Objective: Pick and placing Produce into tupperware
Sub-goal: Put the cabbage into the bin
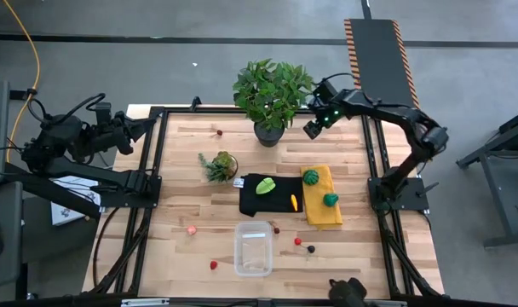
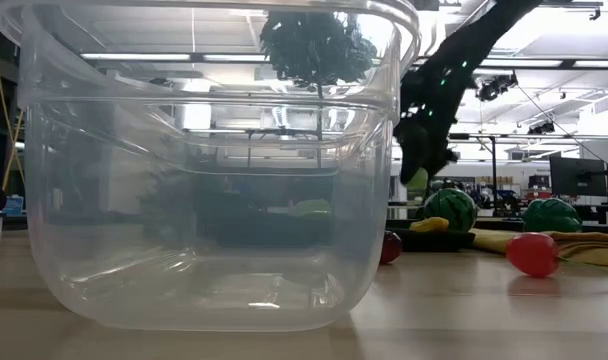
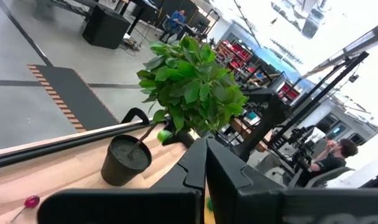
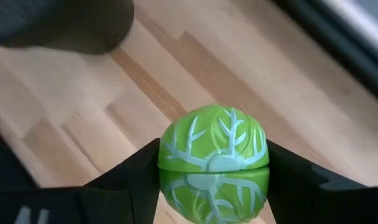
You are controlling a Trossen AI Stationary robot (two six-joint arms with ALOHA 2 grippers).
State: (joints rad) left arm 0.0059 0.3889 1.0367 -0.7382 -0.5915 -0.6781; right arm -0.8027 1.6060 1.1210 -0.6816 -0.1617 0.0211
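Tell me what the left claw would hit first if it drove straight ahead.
Probably the large potted plant: the shut left claw aims at it across bare table. Depth is unclear.

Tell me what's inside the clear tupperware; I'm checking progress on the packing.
Nothing shows inside the tupperware: from above only bare wood appears through its floor. The right gripper holds a lime-green cabbage up near the potted plant.

No legible text, label, brand, number or sign was found on anything shown in the four views.
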